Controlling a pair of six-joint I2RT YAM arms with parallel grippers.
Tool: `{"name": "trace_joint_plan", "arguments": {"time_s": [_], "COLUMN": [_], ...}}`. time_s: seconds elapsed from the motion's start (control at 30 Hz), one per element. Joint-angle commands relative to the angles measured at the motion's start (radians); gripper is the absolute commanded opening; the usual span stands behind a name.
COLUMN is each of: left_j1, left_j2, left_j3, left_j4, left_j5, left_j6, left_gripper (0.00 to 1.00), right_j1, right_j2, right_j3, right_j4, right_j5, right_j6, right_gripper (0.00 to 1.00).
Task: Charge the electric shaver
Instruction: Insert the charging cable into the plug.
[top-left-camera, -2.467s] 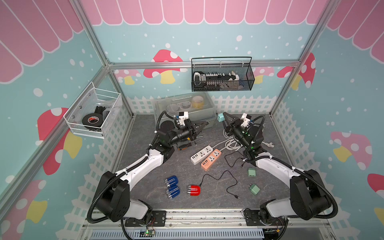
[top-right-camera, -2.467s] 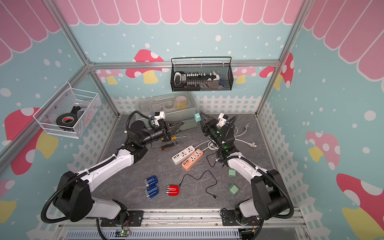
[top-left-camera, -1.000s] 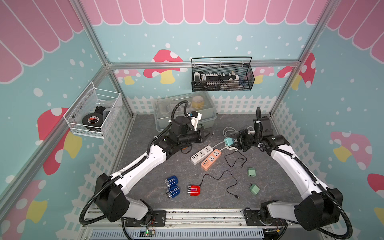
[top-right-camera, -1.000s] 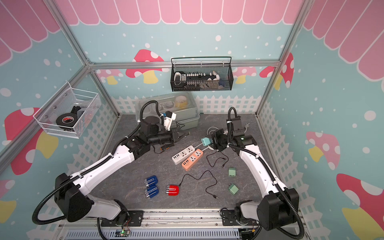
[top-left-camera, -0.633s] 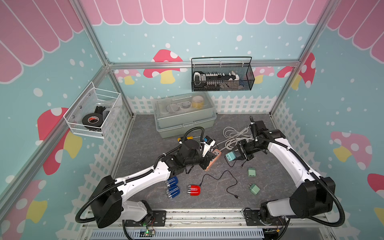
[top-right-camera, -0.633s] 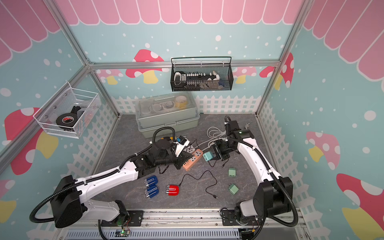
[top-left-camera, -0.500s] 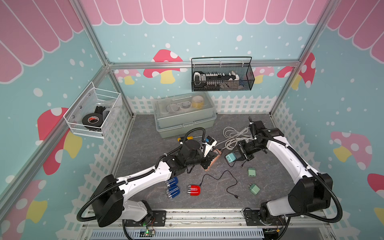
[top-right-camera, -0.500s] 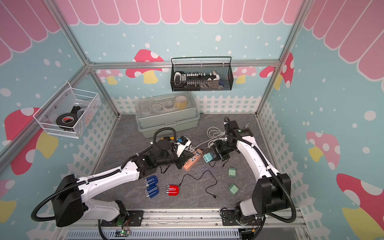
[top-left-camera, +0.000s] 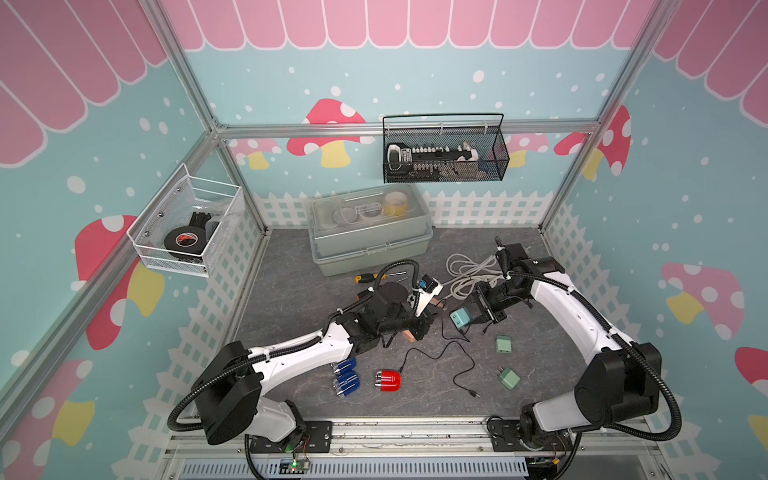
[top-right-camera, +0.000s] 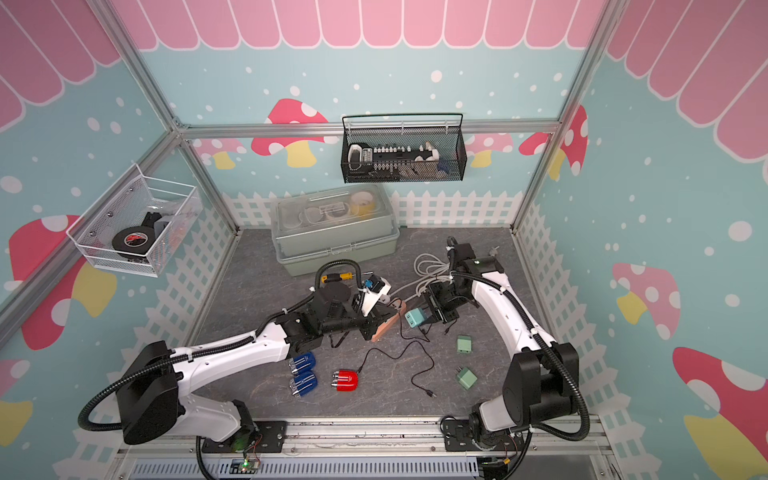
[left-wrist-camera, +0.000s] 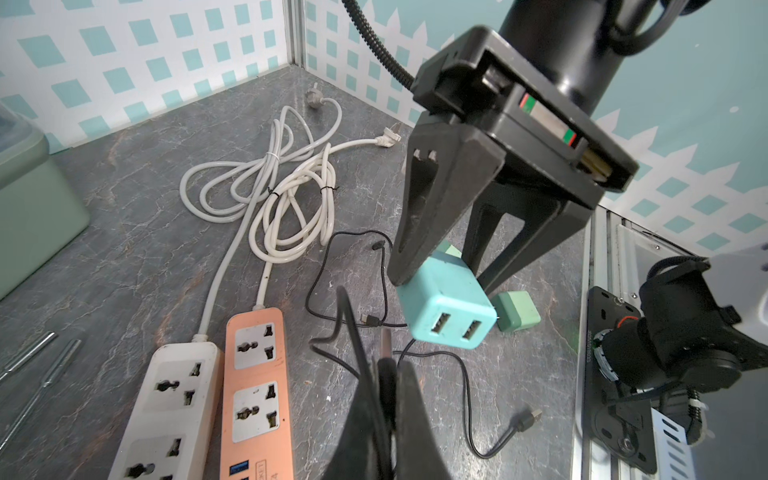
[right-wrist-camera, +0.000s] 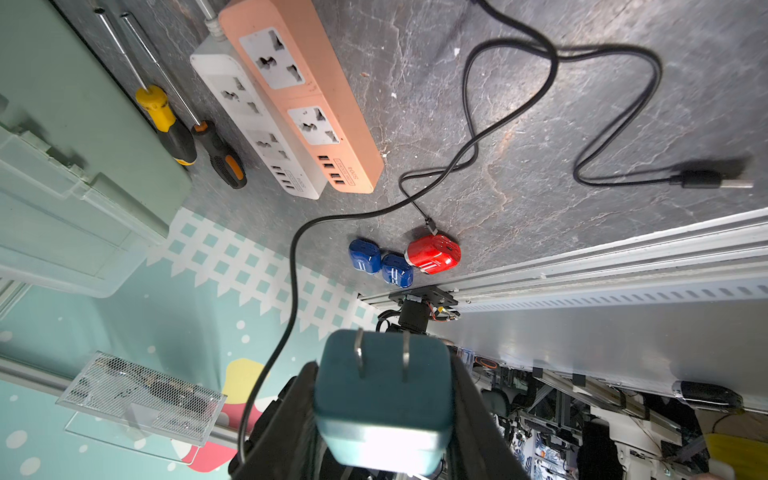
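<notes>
In both top views, the red shaver (top-left-camera: 388, 381) is seen lying apart from the orange power strip (top-right-camera: 388, 322), on its robot-base side.

In the left wrist view, the left gripper (left-wrist-camera: 388, 374) is clamped tight on the USB plug (left-wrist-camera: 385, 343) of the black cable (left-wrist-camera: 352, 328), just beside the strip. The right gripper (left-wrist-camera: 442, 282) is closed on the teal adapter (left-wrist-camera: 449, 316).

In the right wrist view, the adapter's two prongs are shown, and another black cable meets the shaver.

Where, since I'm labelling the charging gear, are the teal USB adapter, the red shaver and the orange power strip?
teal USB adapter (left-wrist-camera: 456, 327): left wrist view, face between its two ports.
red shaver (right-wrist-camera: 432, 254): right wrist view, middle of its body.
orange power strip (right-wrist-camera: 297, 93): right wrist view, casing between two sockets.
</notes>
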Motion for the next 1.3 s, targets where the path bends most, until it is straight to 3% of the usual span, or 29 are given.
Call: {"name": "trace_joint_plan", "arguments": {"time_s": [0.0, 0.83, 1.27], "left_j1": [-0.010, -0.056, -0.076], "left_j2": [0.012, 0.079, 0.101], "left_j3": [0.038, 0.121, 0.168], "left_j4": [0.027, -0.085, -0.213], "left_j5": [0.025, -0.022, -0.071], "left_j6": [0.009, 0.116, 0.229], "left_gripper": [0.00, 0.00, 0.00], "right_j1": [-0.003, -0.002, -0.001], "right_j2": [0.001, -0.022, -0.017], "right_j3": [-0.007, -0.014, 0.005], "right_j4": [0.000, -0.020, -0.064], "right_j5": [-0.015, -0.015, -0.002], "right_j6": [0.031, 0.051, 0.033], "right_gripper": [0.00, 0.00, 0.00]}}
